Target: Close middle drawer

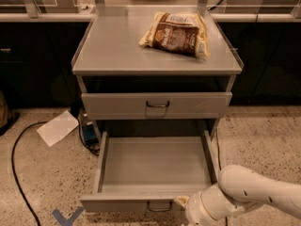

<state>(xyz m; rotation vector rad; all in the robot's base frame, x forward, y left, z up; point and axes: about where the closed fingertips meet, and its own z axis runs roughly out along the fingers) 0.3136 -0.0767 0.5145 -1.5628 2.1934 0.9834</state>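
The middle drawer (155,161) is pulled far out of the grey cabinet. Its plain grey tray has nothing in it. Its low front panel (122,204) with a small dark pull (159,206) sits near the bottom edge of the camera view. My gripper (190,210) on the white arm (254,192) is at the bottom right, right next to the right end of that front panel. It is partly cut off by the frame edge. The uppermost drawer (156,105) is shut. The lowest drawer is out of view.
A brown snack bag (175,33) lies on the cabinet top (117,46). On the floor to the left are a white paper sheet (57,127), a blue object (88,133), a black cable (16,173) and a blue tape mark (66,217). Dark counters stand behind.
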